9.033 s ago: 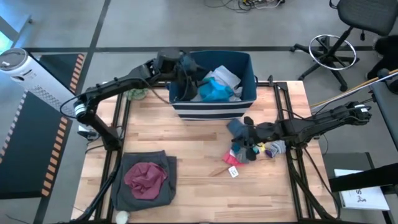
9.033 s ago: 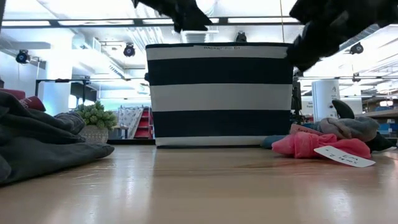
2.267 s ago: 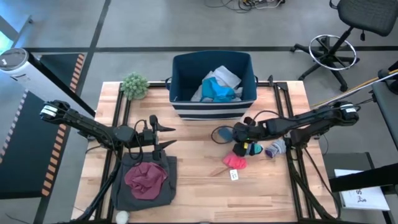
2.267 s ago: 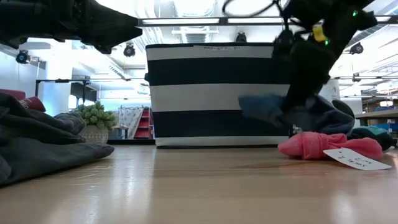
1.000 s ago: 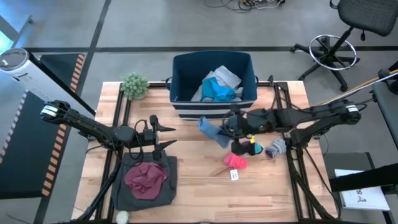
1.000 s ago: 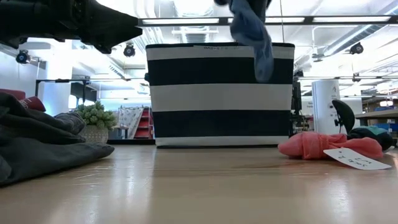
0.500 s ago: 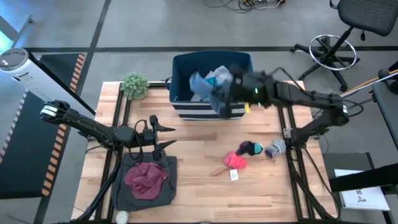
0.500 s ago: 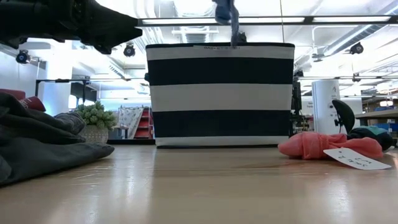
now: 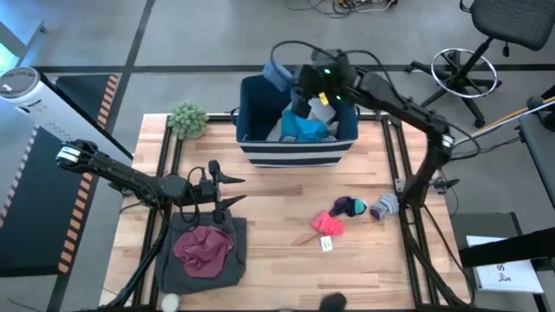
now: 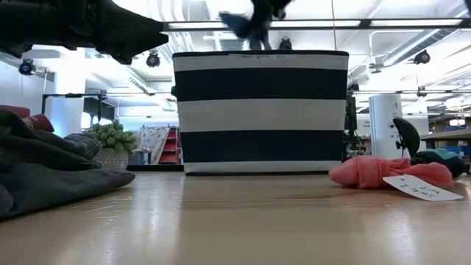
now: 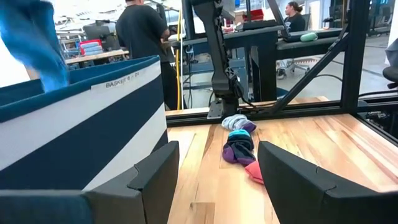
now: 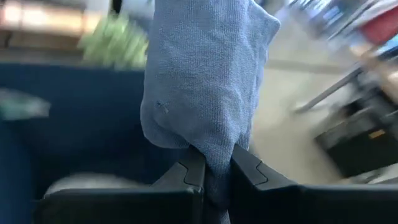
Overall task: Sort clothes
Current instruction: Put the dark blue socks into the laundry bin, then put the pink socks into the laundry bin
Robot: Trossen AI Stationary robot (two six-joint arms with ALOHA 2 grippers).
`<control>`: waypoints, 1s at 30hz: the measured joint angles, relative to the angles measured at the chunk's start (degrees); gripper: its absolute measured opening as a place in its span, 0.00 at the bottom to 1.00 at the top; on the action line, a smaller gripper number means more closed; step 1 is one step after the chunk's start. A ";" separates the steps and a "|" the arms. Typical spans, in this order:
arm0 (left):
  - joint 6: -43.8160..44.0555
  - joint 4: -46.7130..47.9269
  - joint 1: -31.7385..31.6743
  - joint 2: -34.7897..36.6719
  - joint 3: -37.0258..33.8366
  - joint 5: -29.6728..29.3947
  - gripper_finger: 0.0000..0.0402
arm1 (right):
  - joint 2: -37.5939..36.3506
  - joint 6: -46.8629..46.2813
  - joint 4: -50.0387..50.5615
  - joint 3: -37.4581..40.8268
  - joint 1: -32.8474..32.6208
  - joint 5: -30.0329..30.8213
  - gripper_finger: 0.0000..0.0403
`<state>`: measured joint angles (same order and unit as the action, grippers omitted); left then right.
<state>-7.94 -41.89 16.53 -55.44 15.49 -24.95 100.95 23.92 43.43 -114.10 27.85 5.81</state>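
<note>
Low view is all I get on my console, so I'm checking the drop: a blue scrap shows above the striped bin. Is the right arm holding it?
Observer: Yes. The right end effector is shut on a blue sock, pinched between its fingers.
Operator: Is it over the bin yet?
Observer: From above, the sock hangs over the back left of the navy bin, near the rim.
Operator: What's already inside?
Observer: A teal garment and a white one.
Operator: And the left arm?
Observer: Its end effector waits open by the dark grey garment, which has a maroon one on top.
</note>
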 joint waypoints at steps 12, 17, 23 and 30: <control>-0.34 0.05 -0.01 0.00 0.00 0.00 0.52 | 7.80 -3.52 14.21 -0.81 1.80 0.34 0.37; -0.36 0.03 0.01 0.00 0.00 0.00 0.52 | 6.37 -4.68 16.86 -2.44 1.52 1.98 0.52; -0.36 -0.01 0.00 0.00 -0.09 0.00 0.52 | 1.93 -5.05 22.41 -4.76 -0.32 1.65 0.65; -0.34 0.02 0.00 0.01 -0.20 0.02 0.52 | -6.13 -8.95 30.47 -3.11 -7.14 1.26 0.67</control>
<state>-8.27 -41.87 16.52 -55.43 15.29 -24.93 94.82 14.97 73.90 -117.21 20.71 7.06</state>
